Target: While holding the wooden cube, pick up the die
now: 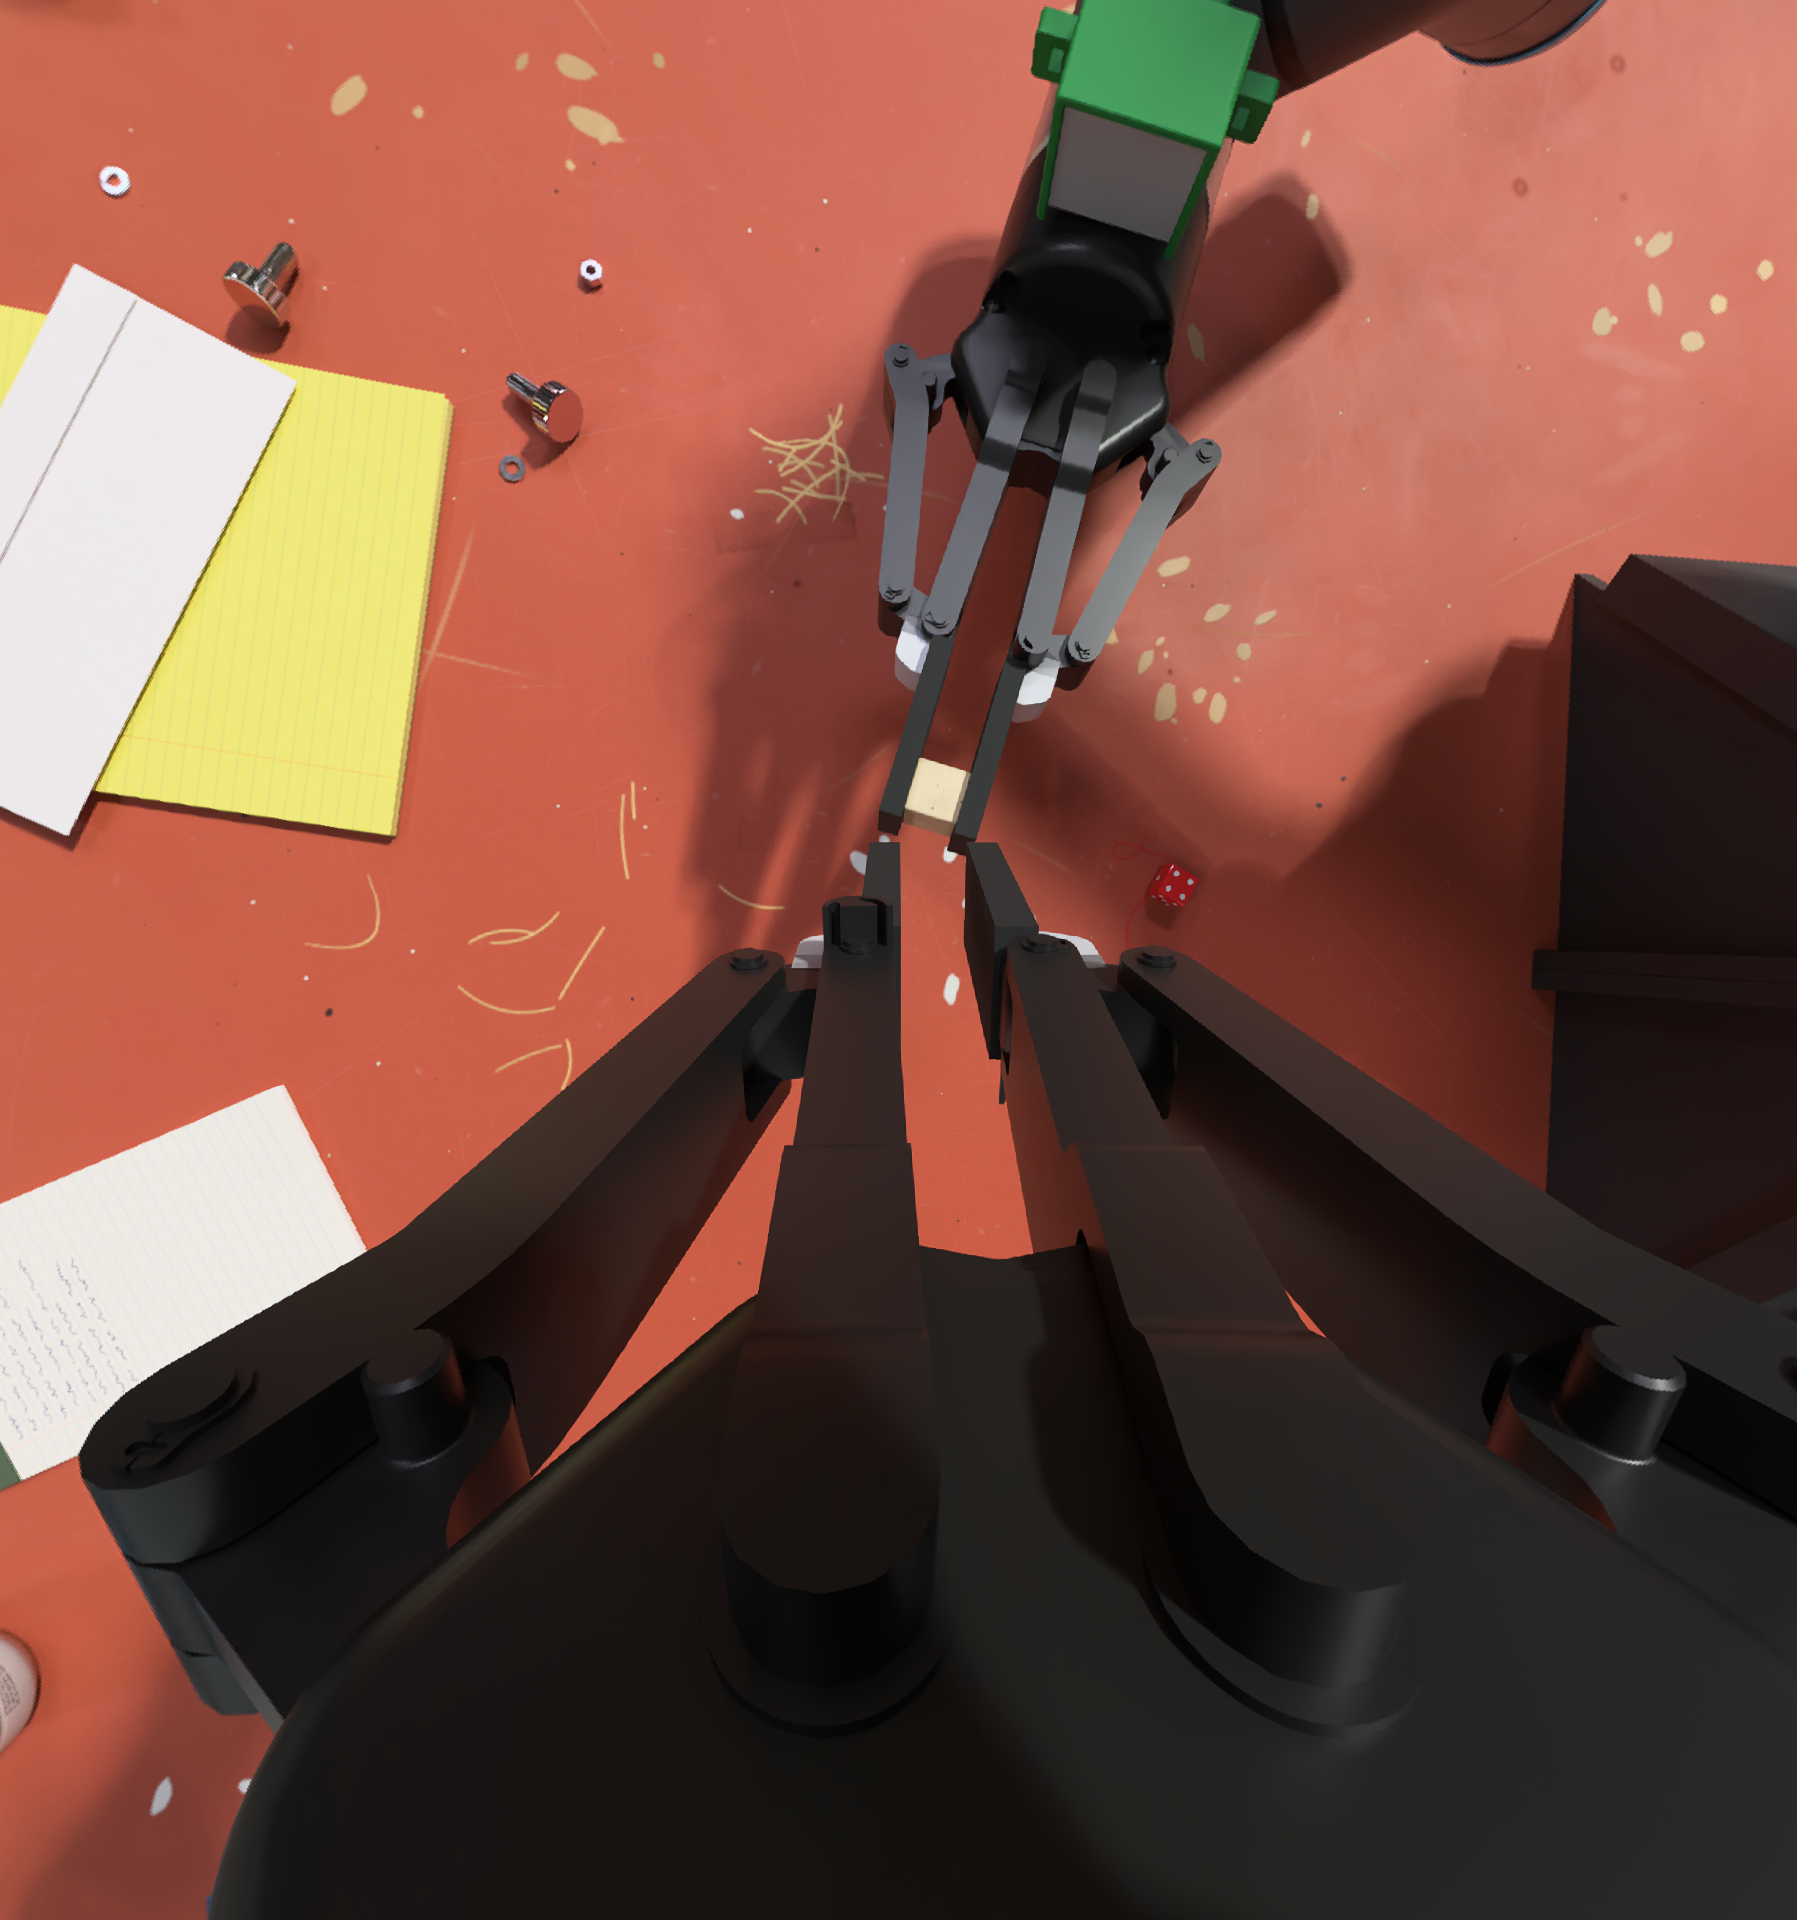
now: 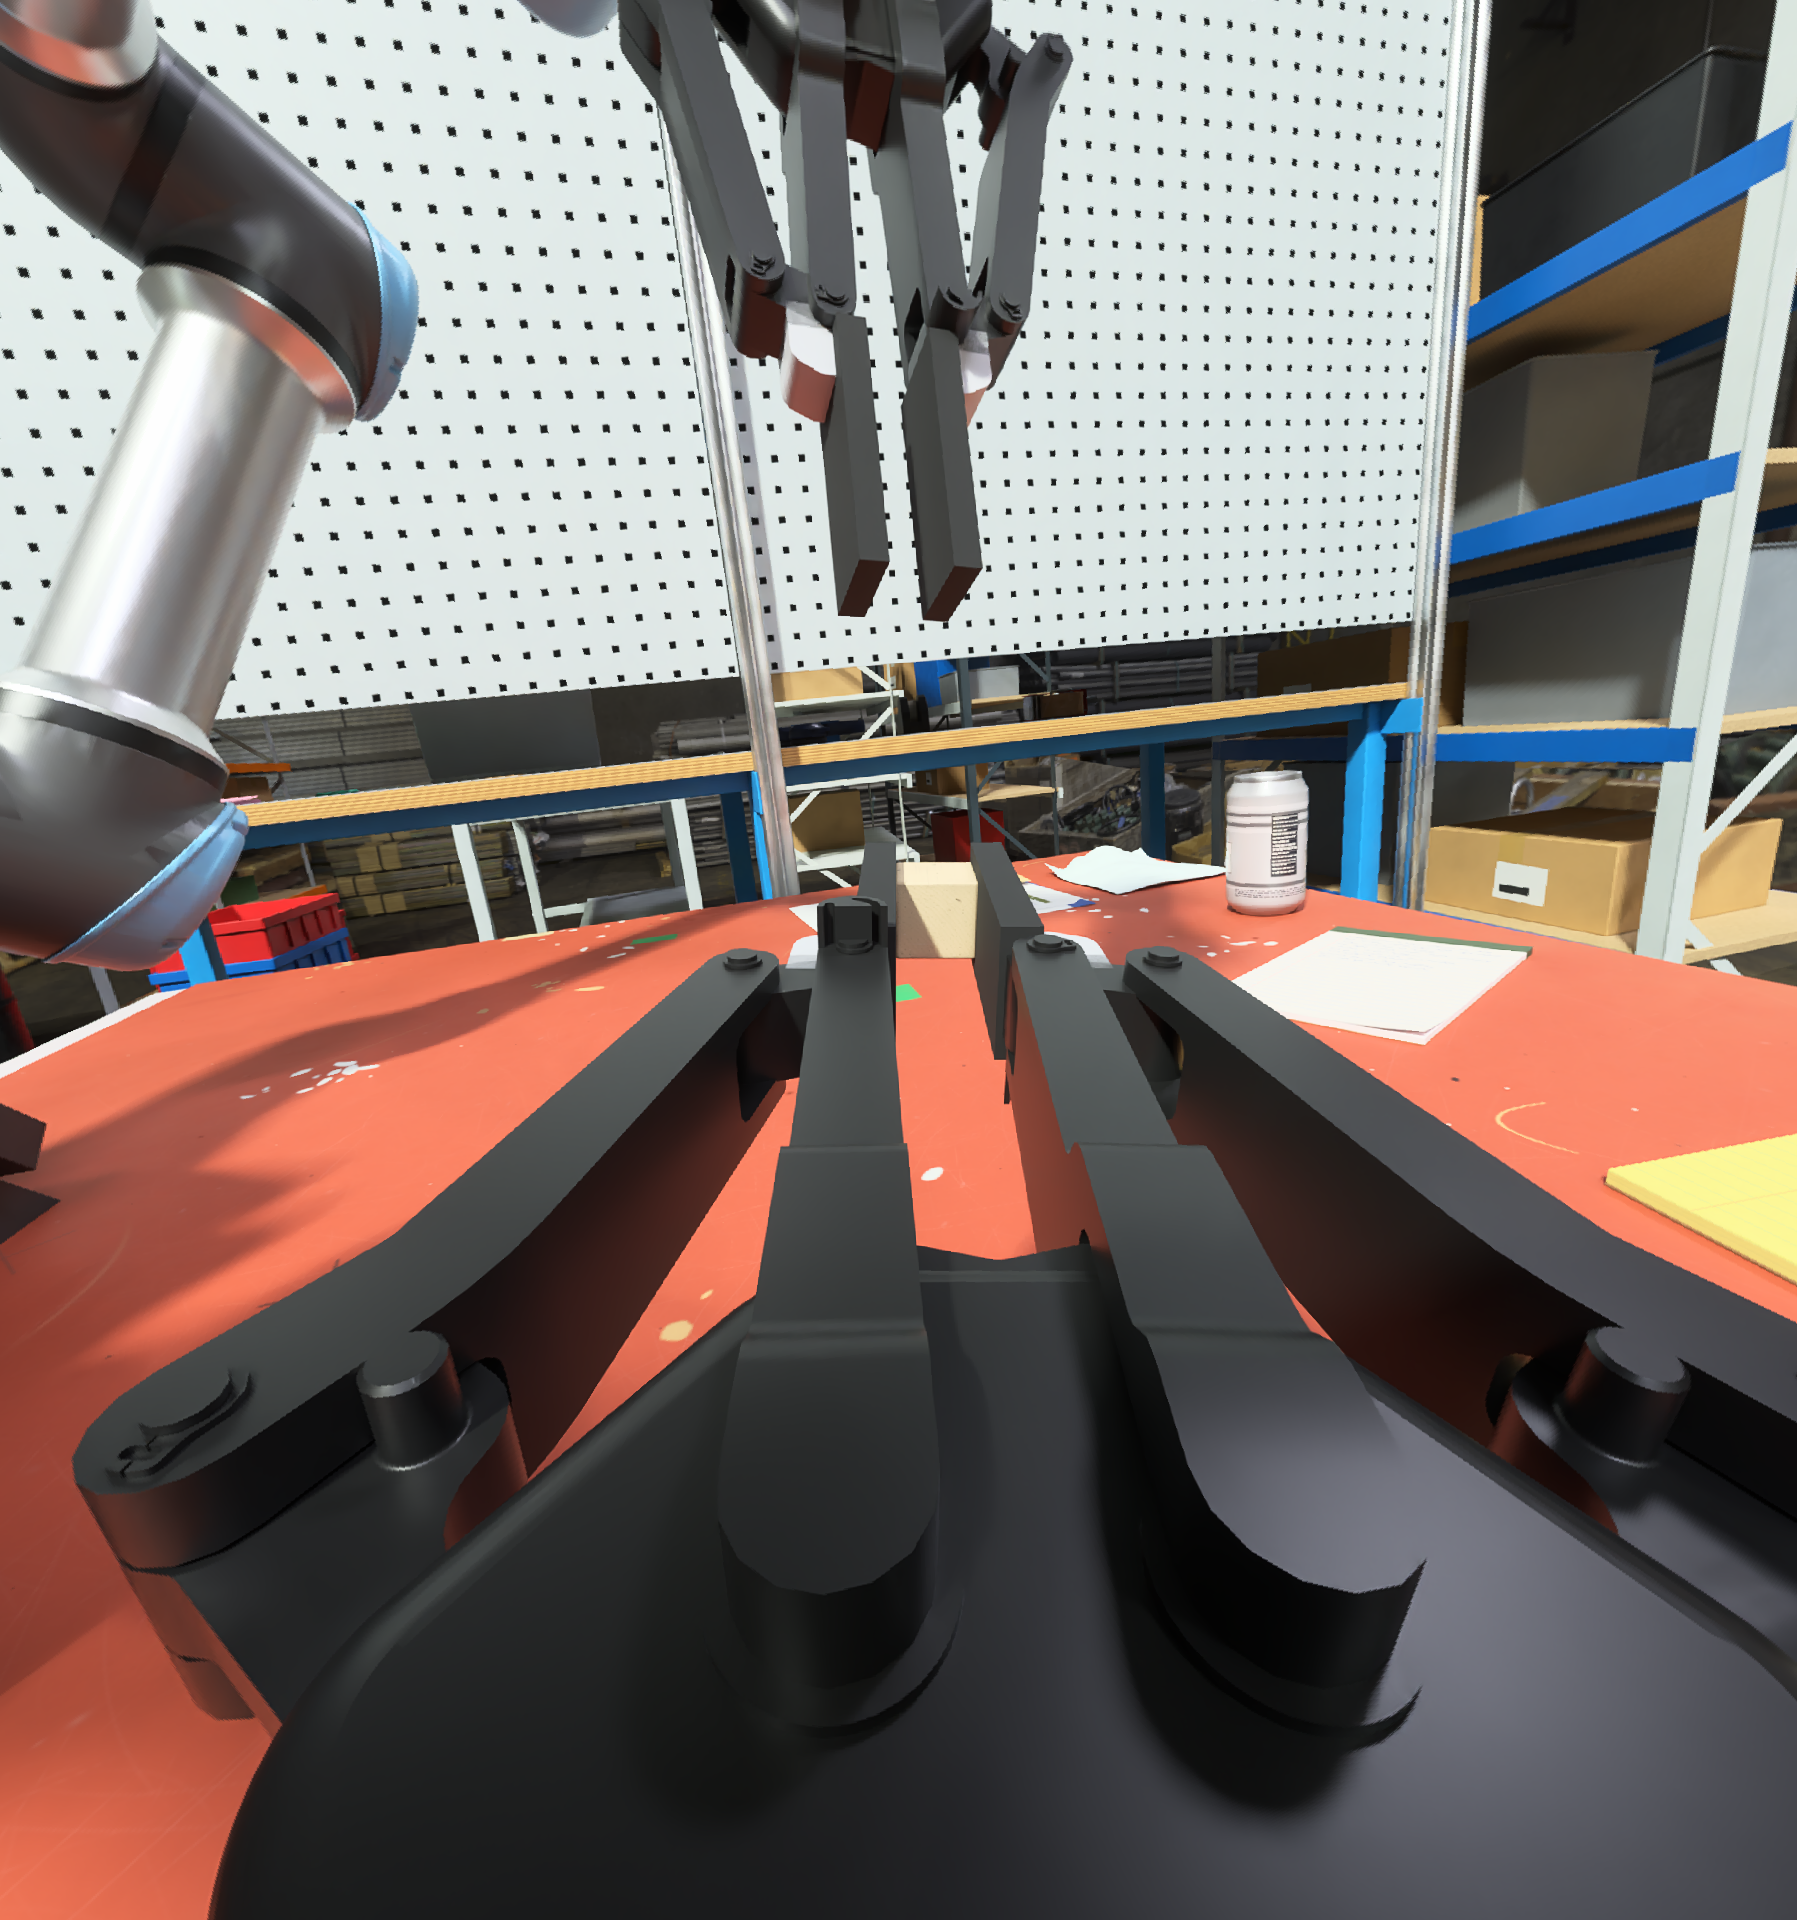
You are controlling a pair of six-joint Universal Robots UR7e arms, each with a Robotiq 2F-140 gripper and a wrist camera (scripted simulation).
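Note:
In the left wrist view my right gripper (image 1: 930, 831) reaches in from the top, shut on the small wooden cube (image 1: 935, 795), which it holds above the red table (image 1: 613, 675). My left gripper (image 1: 930, 862) hangs above, pointing down, with its jaws a narrow gap apart and nothing between them. The red die (image 1: 1171, 886) with white dots lies on the table to the right of both sets of fingertips. In the right wrist view the cube (image 2: 935, 909) sits between my right gripper's (image 2: 930, 883) fingers, and my left gripper (image 2: 904, 597) hangs above it, empty. The die is not visible there.
A yellow pad (image 1: 281, 623) under a white folded paper (image 1: 94, 540) lies at the left, with two metal bolts (image 1: 551, 405), nuts and a washer nearby. A lined notepad (image 1: 115, 1278) and a can (image 2: 1266, 842) are close by. A dark box (image 1: 1704, 883) stands right of the die.

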